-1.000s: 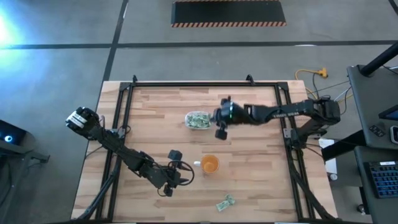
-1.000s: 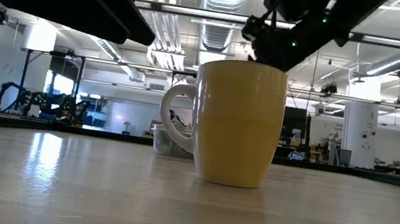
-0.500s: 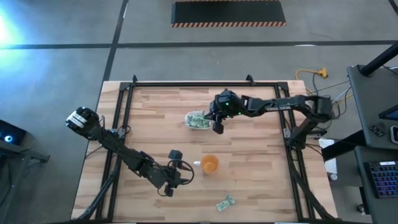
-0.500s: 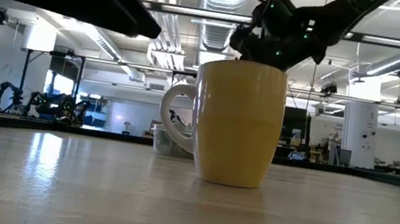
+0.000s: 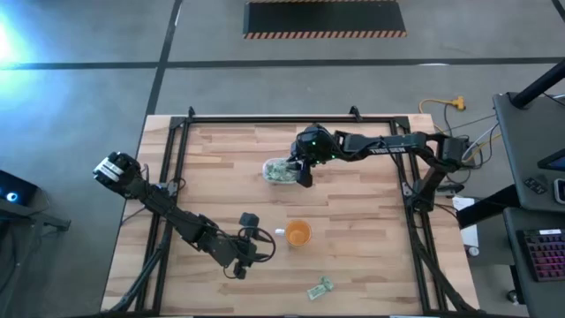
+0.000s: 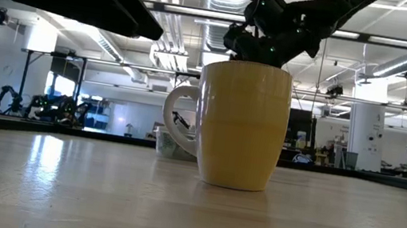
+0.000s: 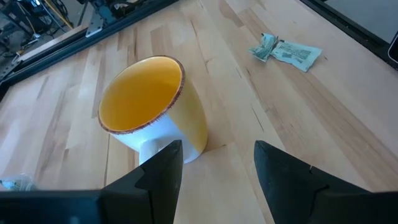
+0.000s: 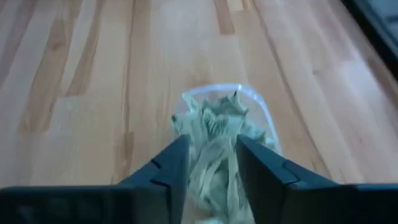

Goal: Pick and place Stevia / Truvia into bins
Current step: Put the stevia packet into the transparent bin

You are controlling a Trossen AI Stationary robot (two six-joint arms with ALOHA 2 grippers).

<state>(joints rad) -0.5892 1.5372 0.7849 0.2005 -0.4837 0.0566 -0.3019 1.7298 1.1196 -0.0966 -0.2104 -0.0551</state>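
The clear tub stands on the table's far middle, heaped with pale green and white sachets. My right gripper hangs just over the tub's right side, opening and empty. My left gripper is open and empty, just to the left of the orange cup, which stands upright on the table. Two or three loose sachets lie flat near the front edge. They also show in the left wrist view. My right gripper holds nothing between its two fingers. The fingers come from above, pointing down at the tub. Sachets show between the fingers; I cannot tell whether they touch the others in the tub.
The orange cup stands near the table's middle, between the tub and the loose sachets. A black frame runs along the table's left, far and right edges. Bare wood lies left of the tub and right of the cup.
My right gripper has gone toward the table's left and far edges, from beside the tub to over its right side, and the arm has swung with it. My left arm has kept still.
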